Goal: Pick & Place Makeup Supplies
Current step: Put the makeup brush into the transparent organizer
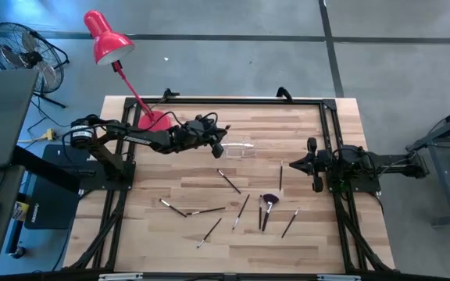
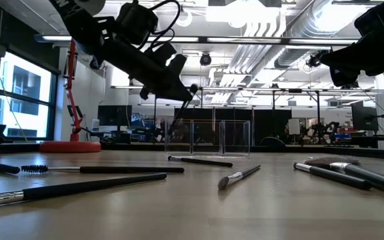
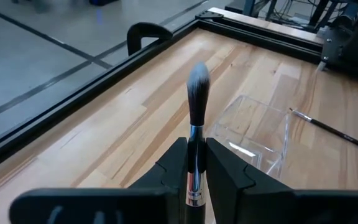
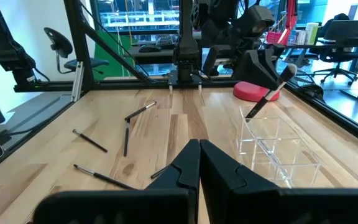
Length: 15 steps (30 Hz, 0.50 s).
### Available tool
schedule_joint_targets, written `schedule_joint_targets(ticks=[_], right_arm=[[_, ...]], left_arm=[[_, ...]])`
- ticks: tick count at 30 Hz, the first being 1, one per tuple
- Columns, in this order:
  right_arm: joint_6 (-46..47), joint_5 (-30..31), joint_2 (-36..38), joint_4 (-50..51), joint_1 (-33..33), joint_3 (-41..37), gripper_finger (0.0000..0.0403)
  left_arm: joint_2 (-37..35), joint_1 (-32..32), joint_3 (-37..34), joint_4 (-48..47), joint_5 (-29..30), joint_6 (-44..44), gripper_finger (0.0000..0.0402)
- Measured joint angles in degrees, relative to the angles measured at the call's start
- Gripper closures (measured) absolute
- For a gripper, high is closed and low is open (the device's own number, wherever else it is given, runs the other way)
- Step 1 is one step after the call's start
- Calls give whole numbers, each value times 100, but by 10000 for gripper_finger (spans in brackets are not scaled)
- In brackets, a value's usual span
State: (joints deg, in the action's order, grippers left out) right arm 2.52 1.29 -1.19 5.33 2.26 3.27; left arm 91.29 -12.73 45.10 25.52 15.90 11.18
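Note:
My left gripper (image 3: 196, 146) hovers over the far middle of the table (image 1: 219, 147), shut on a brush (image 3: 197, 93) with a silvery ferrule and a dark, white-tipped head. Just below and beside it stands the small clear plastic holder (image 1: 241, 148), which rests on its base (image 4: 278, 146). Several other makeup brushes and liners lie flat on the wood, among them one with a fluffy black head (image 1: 269, 201) and thin ones (image 1: 229, 181) (image 1: 173, 207) (image 1: 290, 222). My right gripper (image 4: 199, 152) waits shut and empty at the table's right side (image 1: 312, 165). My left gripper pinches the brush between its two fingers at the silvery ferrule (image 3: 194, 180), just below the head. The fingers slant down from the table's left. The brush is lifted clear and tilted: its head (image 4: 288, 71) is up and its handle end (image 4: 248, 116) points down over the holder.
A red desk lamp (image 1: 108, 39) stands with its base (image 1: 153, 119) at the far left corner, close behind my left arm. A black frame rail (image 3: 160, 34) runs along the table's edges. Bare wood lies between the holder and my right gripper.

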Motion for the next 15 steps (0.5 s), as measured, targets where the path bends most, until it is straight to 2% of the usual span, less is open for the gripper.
schedule_joint_targets(ticks=[10,15], right_arm=[[0,1,0,2,-1,0,398],[0,-1,0,2,-2,-1,398]], left_arm=[[0,0,0,13,-2,369,271],[-1,0,54,157,0,367,249]])
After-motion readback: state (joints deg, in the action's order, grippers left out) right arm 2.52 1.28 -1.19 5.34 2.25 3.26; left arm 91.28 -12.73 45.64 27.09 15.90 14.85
